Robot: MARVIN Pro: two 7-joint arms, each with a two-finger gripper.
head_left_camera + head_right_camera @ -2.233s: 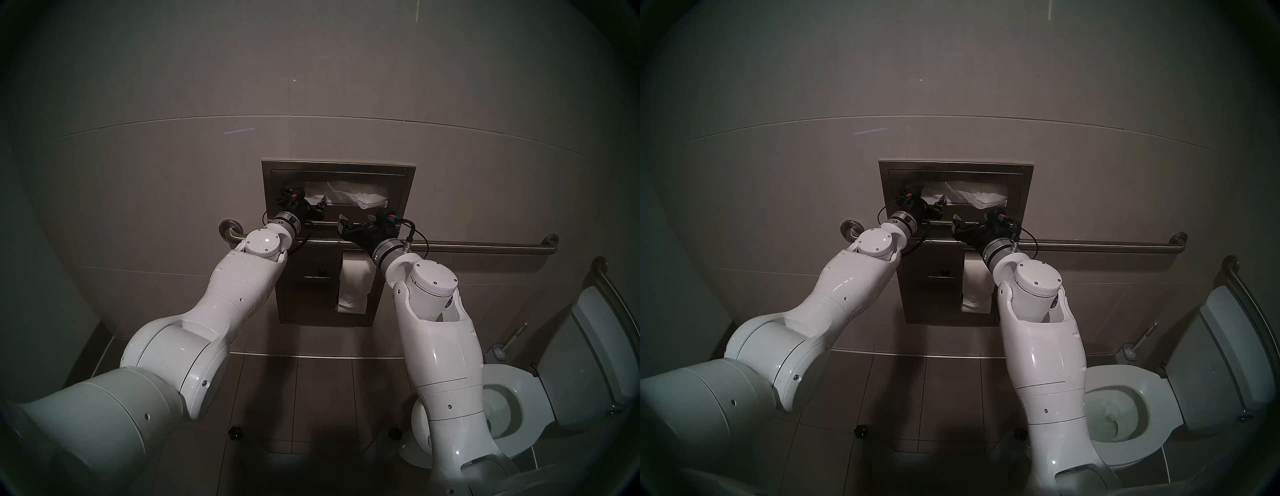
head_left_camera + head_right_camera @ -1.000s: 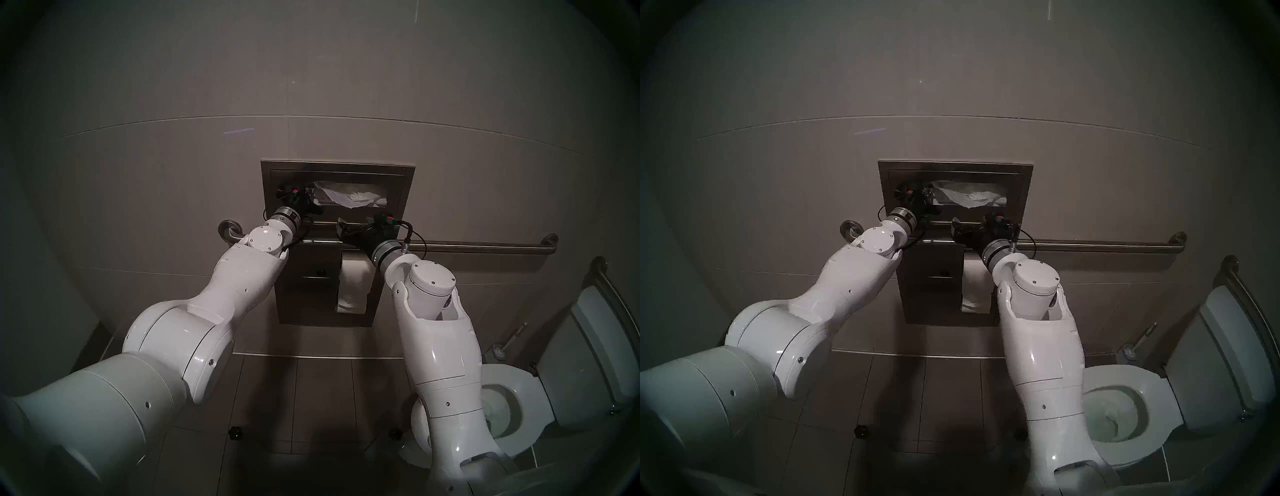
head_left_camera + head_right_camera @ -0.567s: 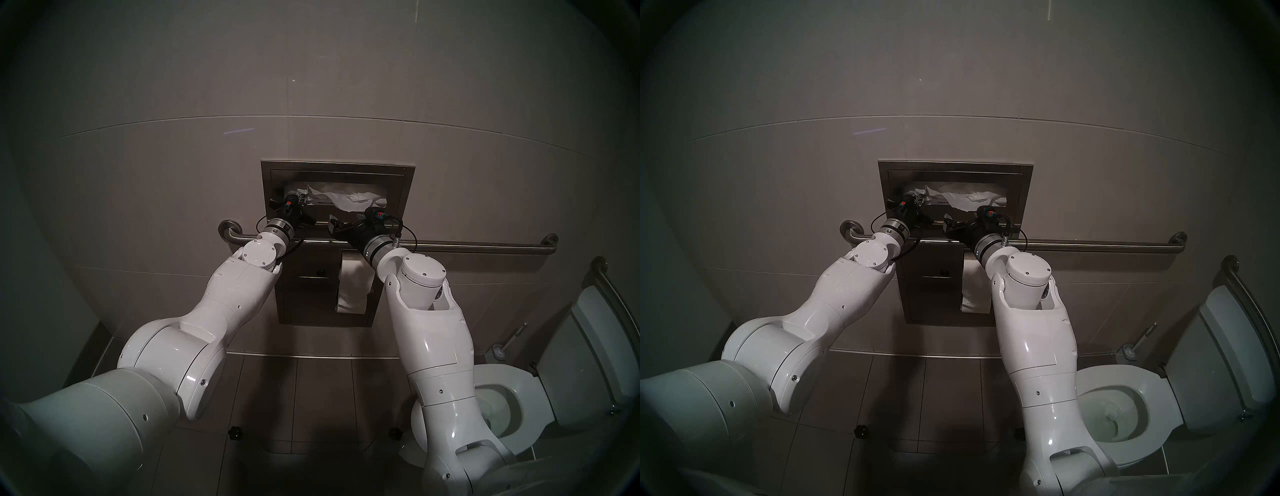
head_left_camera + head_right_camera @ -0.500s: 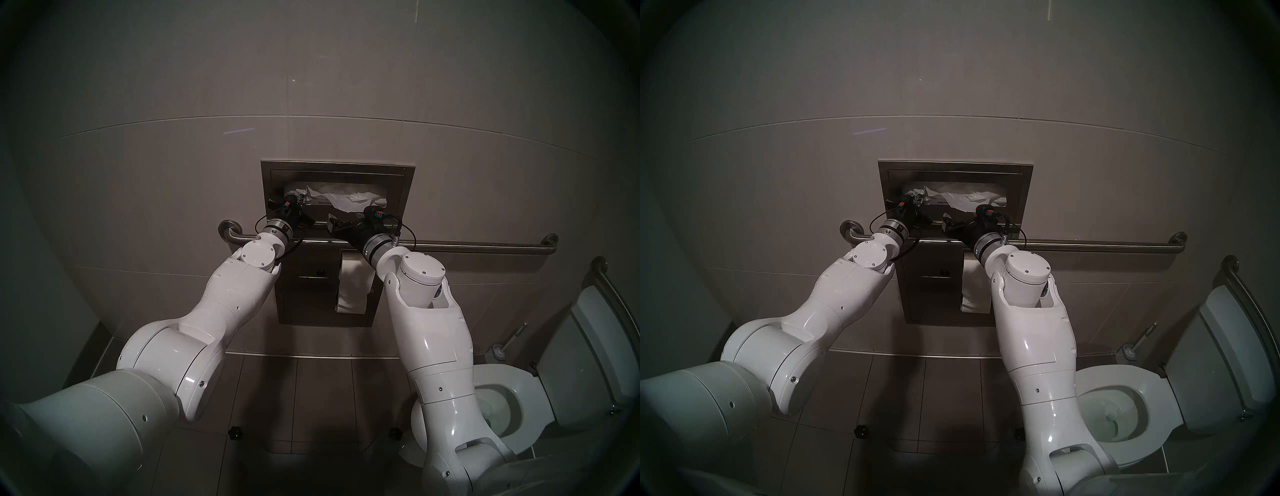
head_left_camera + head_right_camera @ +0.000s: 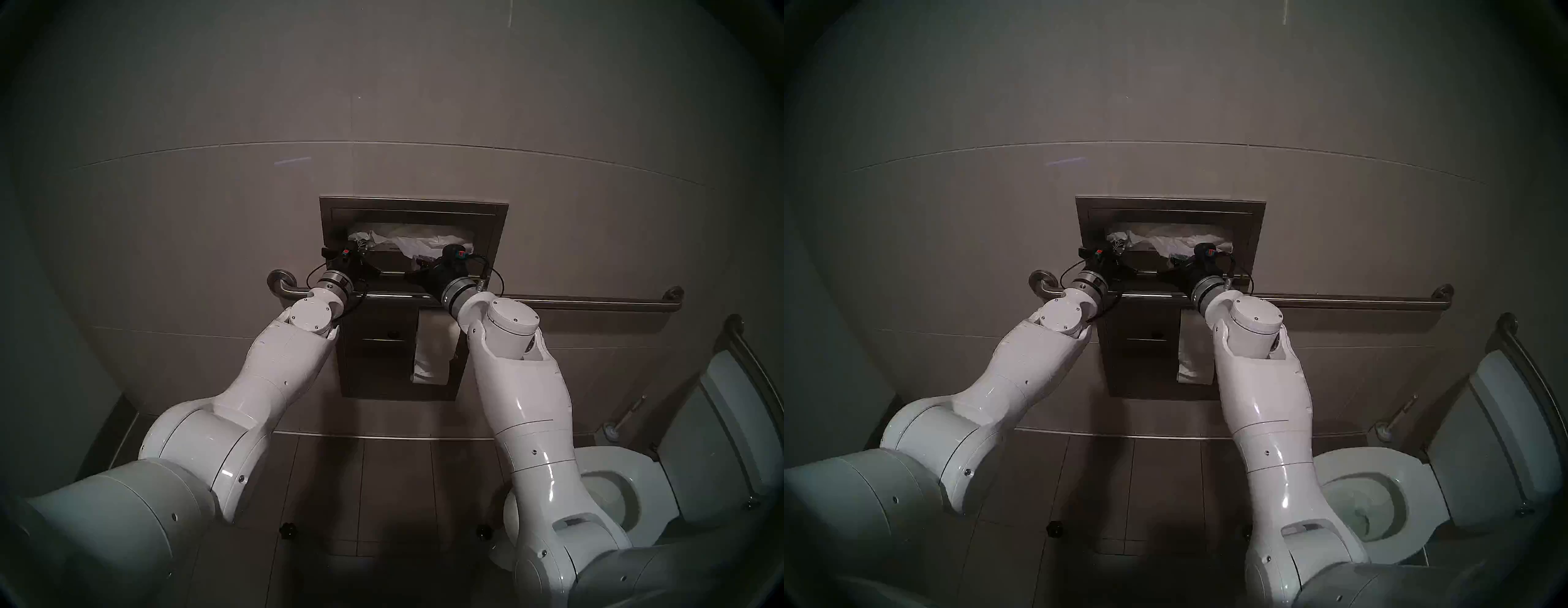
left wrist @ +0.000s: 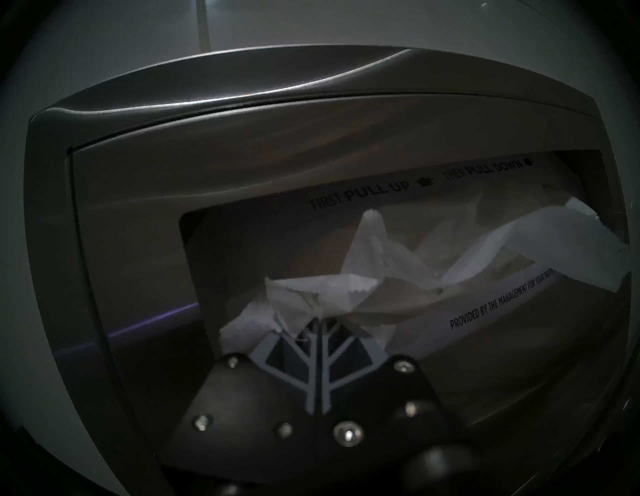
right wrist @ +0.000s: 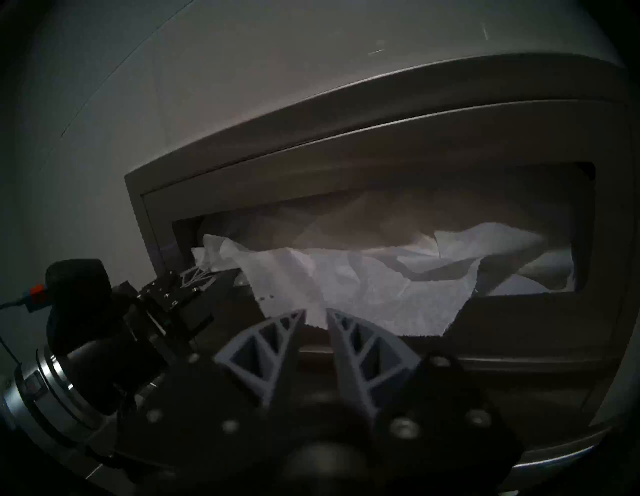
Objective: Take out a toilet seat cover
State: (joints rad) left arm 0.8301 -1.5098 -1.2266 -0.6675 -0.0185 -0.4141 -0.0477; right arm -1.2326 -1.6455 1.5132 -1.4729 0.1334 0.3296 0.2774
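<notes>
The toilet seat cover [image 5: 409, 242] is a crinkled white tissue sheet bulging out of the slot of the steel wall dispenser [image 5: 413, 204]. My left gripper [image 6: 317, 322] is shut on the cover's left corner [image 6: 304, 294], just below the slot's left end; in the head view the left gripper [image 5: 362, 250] is at the same spot. My right gripper [image 7: 317, 315] is at the cover's hanging lower edge [image 7: 346, 287]. Its fingertips are a narrow gap apart with paper between them. In the head view the right gripper [image 5: 418, 263] is partly hidden by its wrist.
A steel grab bar [image 5: 594, 302] runs along the wall just under both wrists. A toilet paper roll [image 5: 432, 344] sits in the lower part of the panel. The toilet [image 5: 611, 463] stands at the lower right, behind my right arm.
My left gripper closed on the cover's left corner. My right gripper turned and moved to the cover's hanging edge.
</notes>
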